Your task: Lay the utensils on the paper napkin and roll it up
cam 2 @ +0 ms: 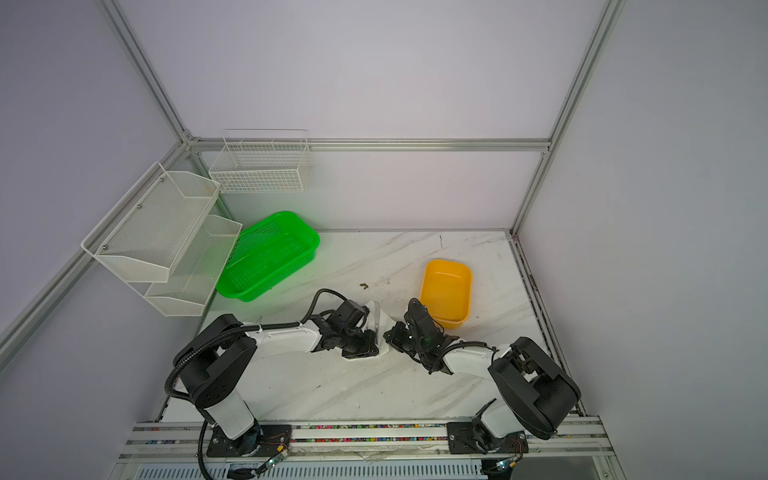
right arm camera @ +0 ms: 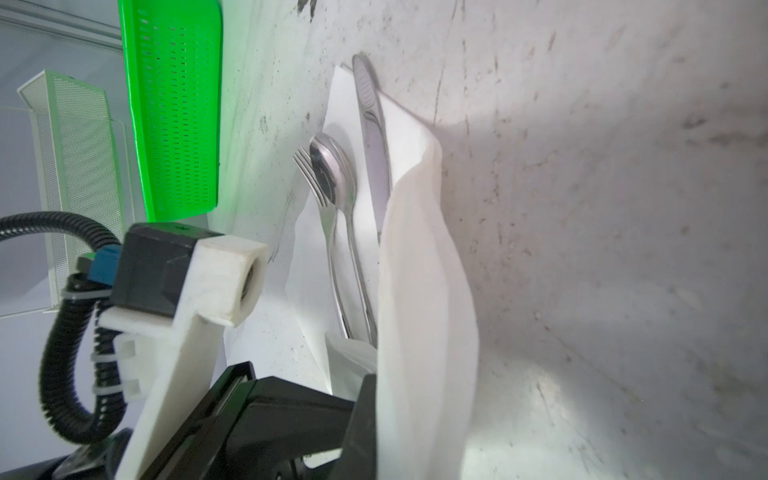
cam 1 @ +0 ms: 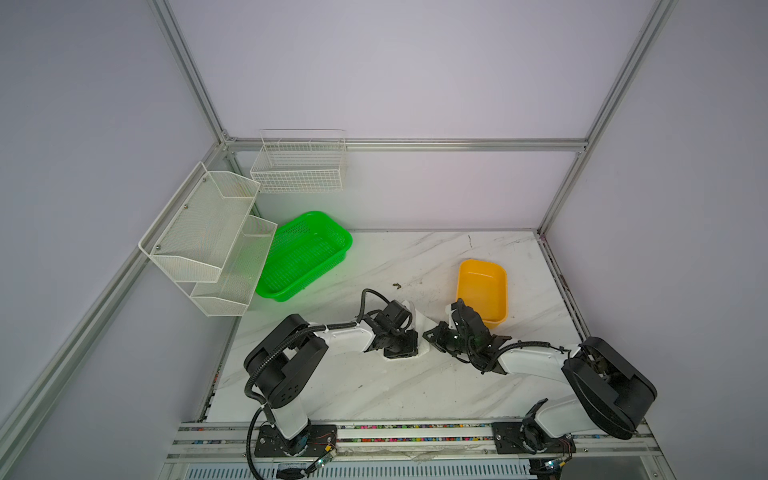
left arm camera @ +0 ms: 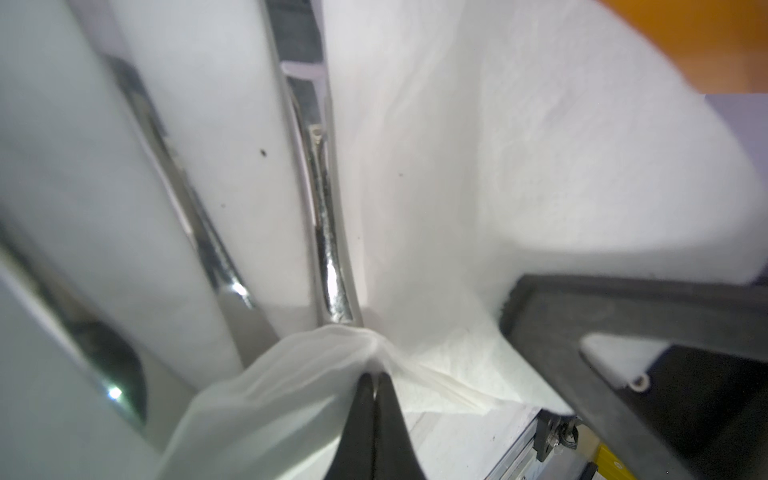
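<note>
Pinched shut, the left gripper [left arm camera: 374, 380] clamps a near edge of the paper napkin [right arm camera: 424, 291], which lies around the middle of the tabletop [cam 1: 374, 386], between the arms. All three utensils [right arm camera: 330, 170] rest on it, so placing looks done. Rolling looks barely begun, with the closed right gripper [cam 1: 430, 334] holding one side raised. The utensils' long axes run front to back, heads toward the far edge.

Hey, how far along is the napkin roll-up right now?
Done: fork, spoon and knife lie on the napkin. In hand: left claw and right claw are both shut on its edge, one side raised beside the knife. Left: the roll itself; the napkin is not yet a tube.
</note>
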`<action>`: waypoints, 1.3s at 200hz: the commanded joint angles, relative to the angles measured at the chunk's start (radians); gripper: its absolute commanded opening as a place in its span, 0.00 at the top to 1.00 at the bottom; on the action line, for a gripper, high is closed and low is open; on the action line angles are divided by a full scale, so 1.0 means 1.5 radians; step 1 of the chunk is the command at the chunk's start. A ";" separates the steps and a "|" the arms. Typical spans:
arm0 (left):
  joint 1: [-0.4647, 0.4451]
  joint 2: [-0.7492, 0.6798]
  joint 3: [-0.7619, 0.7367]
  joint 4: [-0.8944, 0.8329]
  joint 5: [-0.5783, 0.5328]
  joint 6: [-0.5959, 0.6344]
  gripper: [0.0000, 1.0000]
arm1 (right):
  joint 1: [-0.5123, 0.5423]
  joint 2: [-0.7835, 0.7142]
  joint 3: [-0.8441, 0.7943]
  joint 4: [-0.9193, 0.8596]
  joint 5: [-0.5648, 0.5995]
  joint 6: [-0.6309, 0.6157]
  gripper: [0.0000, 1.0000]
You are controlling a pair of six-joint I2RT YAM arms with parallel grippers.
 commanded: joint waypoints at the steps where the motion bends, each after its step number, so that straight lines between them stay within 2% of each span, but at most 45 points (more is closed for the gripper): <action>1: -0.003 -0.022 0.031 0.003 -0.021 0.005 0.97 | 0.005 -0.007 0.029 -0.026 0.003 -0.024 0.96; 83: 0.000 -0.068 -0.004 0.014 -0.052 -0.026 0.96 | 0.058 0.034 0.097 -0.105 0.070 -0.057 0.97; 118: 0.010 -0.124 -0.044 0.015 -0.081 -0.047 0.95 | 0.072 0.052 0.123 -0.131 0.079 -0.072 0.97; 151: 0.044 -0.186 -0.104 0.048 -0.084 -0.085 0.93 | 0.082 0.068 0.137 -0.133 0.080 -0.076 0.95; 199: 0.117 -0.229 -0.146 0.147 0.013 -0.121 0.79 | 0.096 0.094 0.158 -0.140 0.068 -0.089 0.91; 229: 0.133 -0.215 -0.136 0.191 0.059 -0.139 0.65 | 0.100 0.104 0.162 -0.124 0.047 -0.089 0.81; 260: 0.143 -0.172 -0.125 0.221 0.076 -0.152 0.45 | 0.107 0.111 0.162 -0.115 0.029 -0.098 0.71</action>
